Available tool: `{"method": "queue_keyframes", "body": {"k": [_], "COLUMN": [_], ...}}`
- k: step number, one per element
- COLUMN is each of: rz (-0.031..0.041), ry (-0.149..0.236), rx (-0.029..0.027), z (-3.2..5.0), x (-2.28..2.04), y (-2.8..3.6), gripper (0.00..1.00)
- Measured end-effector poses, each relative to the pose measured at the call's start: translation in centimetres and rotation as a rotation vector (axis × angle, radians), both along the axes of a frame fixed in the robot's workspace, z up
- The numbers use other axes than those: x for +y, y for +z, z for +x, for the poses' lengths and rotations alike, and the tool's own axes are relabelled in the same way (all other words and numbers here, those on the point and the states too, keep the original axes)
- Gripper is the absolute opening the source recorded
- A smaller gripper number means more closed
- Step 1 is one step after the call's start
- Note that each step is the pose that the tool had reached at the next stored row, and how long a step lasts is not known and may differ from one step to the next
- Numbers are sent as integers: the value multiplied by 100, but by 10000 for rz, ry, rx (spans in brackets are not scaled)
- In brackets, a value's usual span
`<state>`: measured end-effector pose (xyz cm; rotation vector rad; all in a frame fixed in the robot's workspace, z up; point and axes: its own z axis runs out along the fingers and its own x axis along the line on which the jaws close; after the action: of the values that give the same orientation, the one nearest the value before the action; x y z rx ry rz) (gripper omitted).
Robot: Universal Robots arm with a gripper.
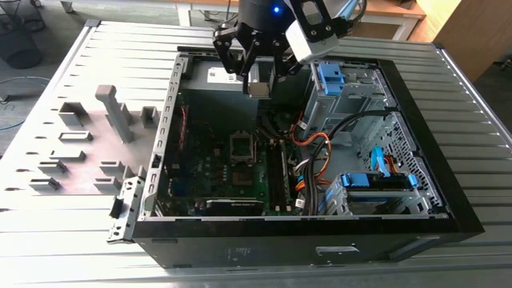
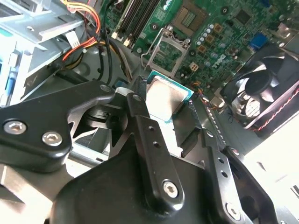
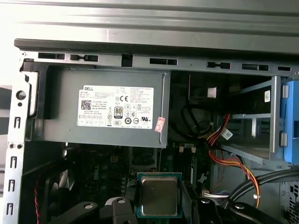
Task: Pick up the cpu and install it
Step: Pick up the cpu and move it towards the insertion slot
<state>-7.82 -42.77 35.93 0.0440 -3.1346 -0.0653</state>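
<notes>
The cpu (image 1: pixel 258 89), a flat square chip with a silvery top and green edge, hangs above the open computer case (image 1: pixel 416 114), near its far wall. My gripper (image 1: pixel 258 81) is shut on it, one black finger on each side. In the second wrist view the cpu (image 2: pixel 166 97) sits between the fingers (image 2: pixel 136 106) of the gripper (image 2: pixel 168 106), with the open socket frame (image 2: pixel 164 48) on the green motherboard beyond it. The first wrist view shows the cpu (image 3: pixel 159 195) held in the gripper (image 3: pixel 159 207) in front of the grey power supply (image 3: pixel 107 107). The socket (image 1: pixel 244 146) lies lower in the case, apart from the chip.
Grey holder blocks (image 1: pixel 88 144) stand on the plate at the exterior view's left. Blue drive brackets (image 1: pixel 330 73), orange and black cables (image 1: pixel 316 144) and a metal drive cage crowd the case's other side. A black fan (image 2: pixel 261 88) sits beside the motherboard.
</notes>
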Motion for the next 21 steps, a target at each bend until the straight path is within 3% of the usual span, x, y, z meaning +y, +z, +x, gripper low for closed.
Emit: {"method": "queue_keyframes", "body": {"k": [7, 21], "rz": [-48, -52], "ry": [0, -2], "rx": [1, 1], "z": [0, -45], "x": [-74, -77], "y": [0, -34], "gripper": [47, 47]}}
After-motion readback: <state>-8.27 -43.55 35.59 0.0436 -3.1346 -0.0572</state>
